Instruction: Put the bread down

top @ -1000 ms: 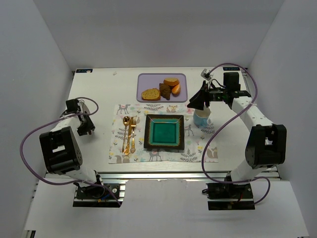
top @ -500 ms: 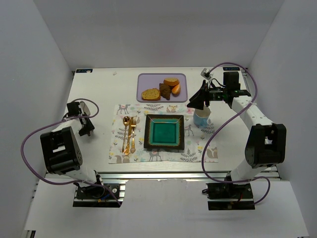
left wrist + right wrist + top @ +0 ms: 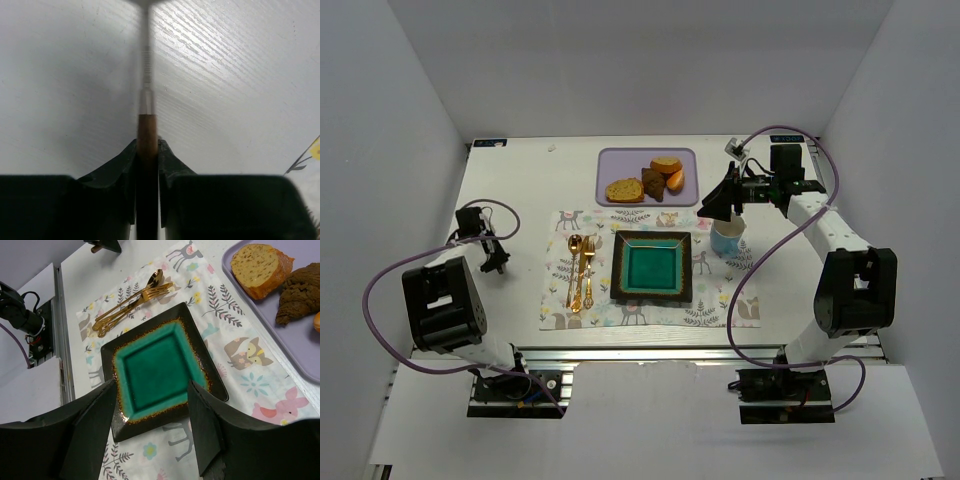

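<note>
Golden-tan with a browner crust, the bread (image 3: 624, 189) lay at the left side of a lilac tray (image 3: 615, 160) at the far part of the table (image 3: 520, 170), untouched by either arm. Just beside it on the tray there was a dark brown chunk (image 3: 653, 184), and to the right of that a glossy orange piece and another piece of bread. Nearer to the arms a patterned mat (image 3: 560, 300) carried a square teal plate (image 3: 652, 268) with a dark rim. Gold cutlery (image 3: 579, 270) lay on the mat to the left of the plate, and a pale blue cup (image 3: 727, 240) stood to the right of it. The right fingers (image 3: 95, 425) were spread apart with nothing between them. They hung over the table near the cup and the right corner of the tray, and the wrist view looked between them down at the plate. The left fingers (image 3: 122, 167) were far to the left, over the bare table and well apart from the bread. They were pressed onto a thin stick (image 3: 147, 132), brown near the tips and pale further out; what this stick was, I could not tell.
</note>
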Controlling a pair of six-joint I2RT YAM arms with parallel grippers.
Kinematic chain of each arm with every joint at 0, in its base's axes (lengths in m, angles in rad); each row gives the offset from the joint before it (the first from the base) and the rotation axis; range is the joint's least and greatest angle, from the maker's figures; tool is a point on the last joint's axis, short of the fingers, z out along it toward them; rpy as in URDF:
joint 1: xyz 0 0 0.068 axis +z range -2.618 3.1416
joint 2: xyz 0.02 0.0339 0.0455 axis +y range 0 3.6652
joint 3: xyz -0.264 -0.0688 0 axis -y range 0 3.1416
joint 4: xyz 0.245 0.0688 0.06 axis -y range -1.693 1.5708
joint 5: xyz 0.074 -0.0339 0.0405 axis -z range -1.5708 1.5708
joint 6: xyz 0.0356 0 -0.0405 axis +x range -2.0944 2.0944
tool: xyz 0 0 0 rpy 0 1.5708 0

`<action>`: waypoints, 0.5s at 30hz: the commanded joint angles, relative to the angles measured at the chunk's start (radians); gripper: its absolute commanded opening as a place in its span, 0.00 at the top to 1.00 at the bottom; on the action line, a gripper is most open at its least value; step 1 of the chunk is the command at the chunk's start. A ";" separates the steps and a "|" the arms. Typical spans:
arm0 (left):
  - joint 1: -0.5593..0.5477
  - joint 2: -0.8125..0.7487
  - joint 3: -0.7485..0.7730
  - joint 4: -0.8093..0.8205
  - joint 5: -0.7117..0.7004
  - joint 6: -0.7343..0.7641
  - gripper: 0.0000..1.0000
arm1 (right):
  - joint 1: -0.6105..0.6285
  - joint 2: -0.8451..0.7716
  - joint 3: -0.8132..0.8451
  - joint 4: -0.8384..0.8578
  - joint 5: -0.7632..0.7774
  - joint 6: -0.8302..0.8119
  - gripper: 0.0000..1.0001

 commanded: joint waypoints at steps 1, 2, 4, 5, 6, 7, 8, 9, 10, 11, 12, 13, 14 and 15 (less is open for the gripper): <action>0.001 -0.056 -0.011 0.019 -0.004 -0.013 0.73 | 0.002 0.009 0.048 -0.002 -0.031 -0.002 0.36; 0.002 -0.062 -0.011 0.017 -0.001 -0.013 0.75 | 0.002 0.009 0.050 -0.002 -0.031 -0.002 0.36; 0.002 -0.091 -0.007 0.011 0.006 -0.015 0.80 | 0.002 0.009 0.050 -0.002 -0.032 -0.002 0.35; 0.002 -0.102 -0.005 0.003 0.010 -0.016 0.82 | 0.000 0.007 0.047 0.000 -0.034 -0.002 0.35; 0.001 -0.125 -0.004 -0.001 0.013 -0.018 0.87 | 0.000 0.007 0.047 0.000 -0.032 -0.002 0.35; 0.001 -0.139 -0.001 -0.012 0.019 -0.018 0.91 | 0.002 0.007 0.045 0.000 -0.032 -0.002 0.35; 0.002 -0.154 0.007 -0.021 0.032 -0.021 0.94 | 0.000 0.006 0.044 0.000 -0.032 -0.002 0.35; 0.001 -0.183 0.015 -0.030 0.039 -0.022 0.98 | 0.000 0.006 0.042 0.001 -0.032 -0.002 0.35; 0.001 -0.198 0.022 -0.046 0.051 -0.024 1.00 | 0.000 0.004 0.039 0.001 -0.032 -0.002 0.34; 0.001 -0.212 0.032 -0.058 0.079 -0.025 1.00 | 0.000 0.004 0.036 0.003 -0.034 -0.002 0.34; -0.001 -0.223 0.068 -0.073 0.113 -0.036 1.00 | 0.002 0.003 0.034 0.003 -0.034 -0.002 0.34; -0.005 -0.238 0.091 -0.099 0.134 -0.042 1.00 | 0.002 0.003 0.031 0.004 -0.037 -0.002 0.34; -0.022 -0.242 0.116 -0.112 0.165 -0.050 1.00 | 0.000 0.003 0.030 0.006 -0.038 -0.002 0.34; -0.038 -0.240 0.180 -0.125 0.218 -0.054 1.00 | 0.000 0.004 0.030 0.007 -0.040 -0.002 0.34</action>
